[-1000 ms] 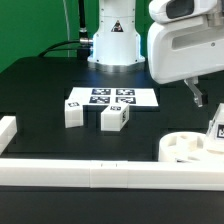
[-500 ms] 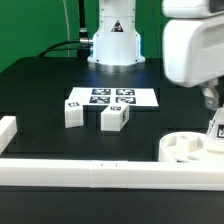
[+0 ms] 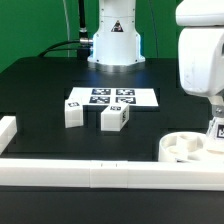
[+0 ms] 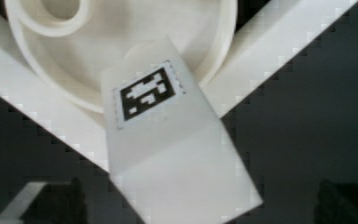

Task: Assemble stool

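- Green wall [image 3: 30, 30] at the back, and a black table [image 3: 40, 85] in front of it
- One white robot base [image 3: 115, 35] stands at the far side of the table
- One marker board [image 3: 110, 97] lies flat near the base, and it has four tags on it
- Two legs lie loose just in front of the board: one [image 3: 73, 111] on the exterior view's left and one [image 3: 115, 117] beside it, a bit apart from each other
- Each of these two small white blocks has a black-and-white tag on top
- One round white seat [image 3: 188, 148] sits on the exterior view's right, near the front, well apart from the two loose blocks
- A third leg [image 3: 217, 128] stands up at the far right of the seat, half cut off by the picture's edge, and it has a tag too
- So that makes three legs and one seat
- One long white rail [image 3: 100, 176] runs along the front of the table, and one short bit [image 3: 8, 130] sits at the exterior view's left
- One arm [image 3: 200, 50] hangs big and white over the seat and the third leg
- In the wrist view the gripper [image 4: 183, 198] has its fingers [image 4: 25, 200] spread wide, dim in the two corners
- The tagged leg reaches down from the seat between them, and neither finger touches it, so nothing is held
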### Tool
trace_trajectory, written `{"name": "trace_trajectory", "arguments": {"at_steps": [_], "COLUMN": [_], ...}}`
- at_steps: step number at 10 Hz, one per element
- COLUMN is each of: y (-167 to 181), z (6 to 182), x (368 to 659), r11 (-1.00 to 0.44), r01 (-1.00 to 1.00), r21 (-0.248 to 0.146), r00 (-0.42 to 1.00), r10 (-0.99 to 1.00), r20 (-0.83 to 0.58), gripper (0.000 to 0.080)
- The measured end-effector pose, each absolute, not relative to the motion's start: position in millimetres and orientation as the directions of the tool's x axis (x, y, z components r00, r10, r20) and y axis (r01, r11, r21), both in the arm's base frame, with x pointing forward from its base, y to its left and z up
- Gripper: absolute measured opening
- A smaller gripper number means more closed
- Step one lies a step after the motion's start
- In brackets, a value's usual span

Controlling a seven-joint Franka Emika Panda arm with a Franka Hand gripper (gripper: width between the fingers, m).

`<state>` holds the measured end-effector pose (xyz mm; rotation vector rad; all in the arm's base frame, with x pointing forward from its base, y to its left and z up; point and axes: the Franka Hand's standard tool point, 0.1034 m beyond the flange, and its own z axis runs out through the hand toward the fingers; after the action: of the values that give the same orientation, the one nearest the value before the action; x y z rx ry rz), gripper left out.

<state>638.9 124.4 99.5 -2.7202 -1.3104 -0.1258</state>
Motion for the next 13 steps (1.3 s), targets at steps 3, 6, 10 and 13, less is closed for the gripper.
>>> {"name": "trace_trajectory", "arguments": {"at_steps": [3,6,10,13], "y": [115.9,113.9,113.6,113.4], "z": [94.4,89.8,81.2,81.1], "x": [642.6,640.2,636.7,636.7], "r11": [-0.385,-0.392,-0.391,-0.399], "r01": [0.923,0.92,0.92,0.917], "r21": [-0.001,-0.003,-0.017,-0.018], "r00": [0.382,0.389,0.39,0.398], "r10": [0.915,0.912,0.913,0.91], "r20": [0.127,0.126,0.119,0.119], "gripper": [0.0649,0.0649,0.0525,0.0338]}}
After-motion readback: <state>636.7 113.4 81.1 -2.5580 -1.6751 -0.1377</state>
